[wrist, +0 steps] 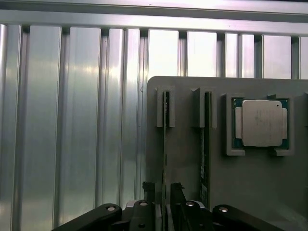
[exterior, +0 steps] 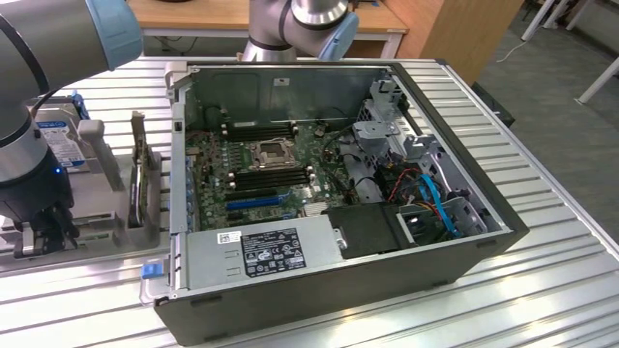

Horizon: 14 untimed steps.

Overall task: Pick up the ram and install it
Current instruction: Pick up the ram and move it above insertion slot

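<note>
- The ram (wrist: pixel 166 144) stands on edge in a narrow slot of the grey fixture tray (wrist: pixel 269 192), not yet lifted. A second stick (wrist: pixel 206 144) stands in the neighbouring slot, and a processor chip (wrist: pixel 262 122) lies in a pocket just beyond that.
- The gripper (wrist: pixel 162 192) straddles the ram's near end with one finger on each side. The jaws are only a little apart, a gap shows on at least one side, and nothing is held.
- In the exterior view the gripper (exterior: pixel 46 243) hangs over the tray, at about nine o'clock from the computer case (exterior: pixel 338 290), with a blue-labelled hard drive (exterior: pixel 56 145) at roughly twelve o'clock from it.
- Step in hand, as I judge it: the pick, with the grasp lined up but not made.
- A grasp here calls for pads square on the stick's flat faces, clear of the neighbouring stick, and a straight pull out of the slot.
- The long black memory slots (exterior: pixel 271 177) on the motherboard lie well apart from the tray, inside the case.
</note>
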{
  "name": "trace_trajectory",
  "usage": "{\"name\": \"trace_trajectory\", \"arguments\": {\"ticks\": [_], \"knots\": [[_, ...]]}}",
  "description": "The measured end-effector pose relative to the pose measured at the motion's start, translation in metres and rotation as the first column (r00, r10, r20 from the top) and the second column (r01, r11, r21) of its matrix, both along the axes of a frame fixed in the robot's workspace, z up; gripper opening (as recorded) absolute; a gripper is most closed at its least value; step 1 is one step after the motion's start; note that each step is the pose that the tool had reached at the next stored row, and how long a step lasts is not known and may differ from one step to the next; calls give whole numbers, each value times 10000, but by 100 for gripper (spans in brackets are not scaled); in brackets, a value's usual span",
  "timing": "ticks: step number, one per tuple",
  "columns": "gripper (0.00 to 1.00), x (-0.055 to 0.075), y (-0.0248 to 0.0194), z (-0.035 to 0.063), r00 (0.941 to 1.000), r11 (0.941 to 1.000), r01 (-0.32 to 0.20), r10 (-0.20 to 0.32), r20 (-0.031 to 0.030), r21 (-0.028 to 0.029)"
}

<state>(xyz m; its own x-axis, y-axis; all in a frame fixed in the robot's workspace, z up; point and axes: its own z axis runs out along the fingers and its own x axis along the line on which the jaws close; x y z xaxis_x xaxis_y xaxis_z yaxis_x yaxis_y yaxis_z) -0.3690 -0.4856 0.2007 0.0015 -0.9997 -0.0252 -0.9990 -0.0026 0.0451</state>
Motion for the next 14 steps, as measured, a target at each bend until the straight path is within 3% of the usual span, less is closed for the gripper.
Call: {"name": "trace_trajectory", "arguments": {"ticks": [2,3,14], "knots": [[28,0,0,0,10000,10000,0,0,0,1],[21,0,0,0,10000,10000,0,0,0,0],[21,0,0,0,10000,10000,-34,34,2,1]]}}
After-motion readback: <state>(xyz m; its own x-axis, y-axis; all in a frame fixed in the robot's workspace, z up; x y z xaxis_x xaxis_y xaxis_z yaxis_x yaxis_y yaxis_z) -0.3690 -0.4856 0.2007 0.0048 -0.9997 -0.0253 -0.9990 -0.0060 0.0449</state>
